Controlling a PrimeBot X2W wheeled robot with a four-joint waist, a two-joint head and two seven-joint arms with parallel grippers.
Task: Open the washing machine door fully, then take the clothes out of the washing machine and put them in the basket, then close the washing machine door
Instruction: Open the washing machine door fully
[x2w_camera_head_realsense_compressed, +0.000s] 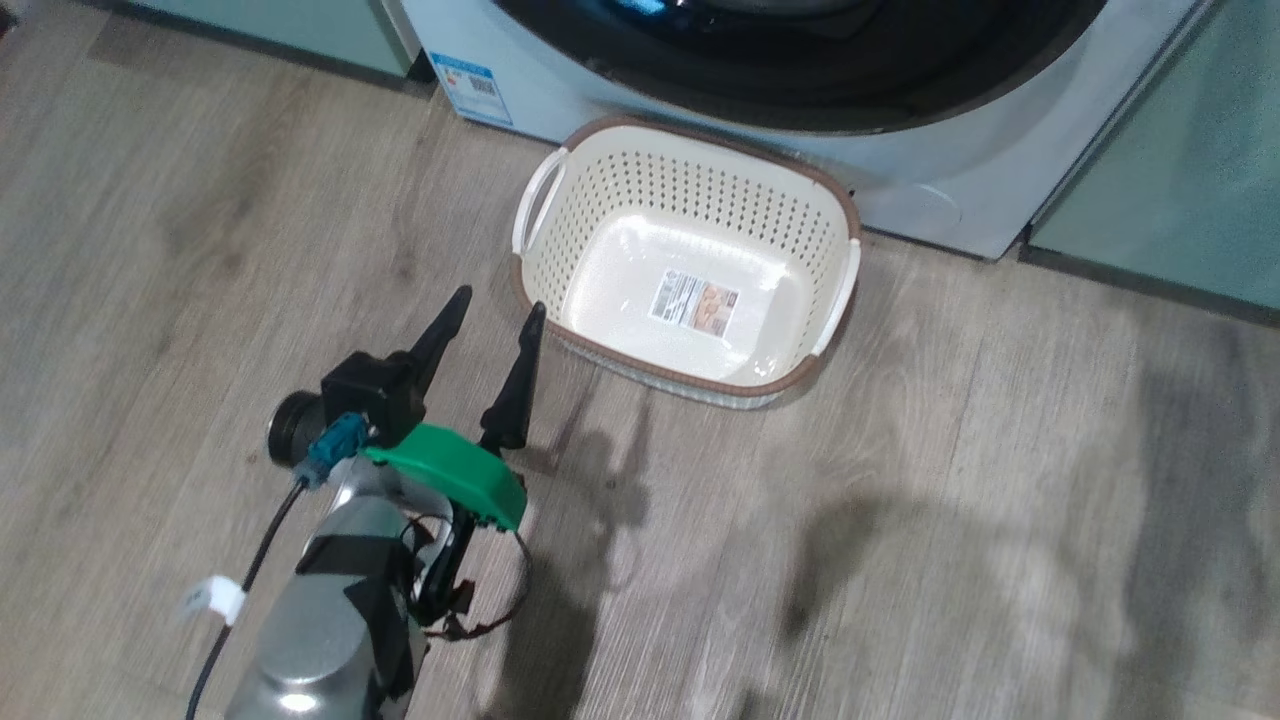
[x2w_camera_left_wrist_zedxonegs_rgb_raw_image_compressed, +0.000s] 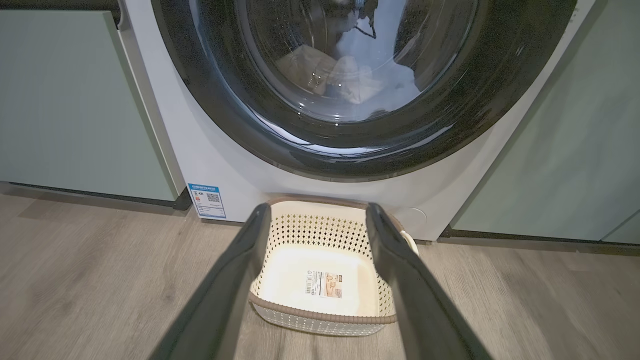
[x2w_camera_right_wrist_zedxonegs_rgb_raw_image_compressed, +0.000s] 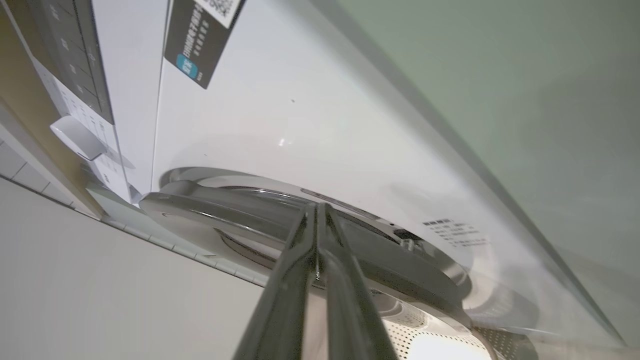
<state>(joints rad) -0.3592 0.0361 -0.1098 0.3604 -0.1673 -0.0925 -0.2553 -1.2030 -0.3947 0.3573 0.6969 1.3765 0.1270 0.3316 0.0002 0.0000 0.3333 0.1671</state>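
Left gripper (x2w_camera_head_realsense_compressed: 499, 301) hovers low (jaws apart).

Glossy black washing machine door (x2w_camera_left_wrist_zedxonegs_rgb_raw_image_compressed: 350, 145), perforated cream plastic basket (x2w_camera_head_realsense_compressed: 640, 180), matt wood-grain floor (x2w_camera_head_realsense_compressed: 1000, 500), smooth white washing machine (x2w_camera_left_wrist_zedxonegs_rgb_raw_image_compressed: 220, 160)

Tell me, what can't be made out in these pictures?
- Clothes: left wrist view, just a pale blur behind glare on the washing machine door glass.
- Washing machine: head view, top edge cuts off everything above its lower front.
- Basket label: head view, print too small.
- Right gripper: right wrist view, its own fingers hide whether the tips touch the door's rim.
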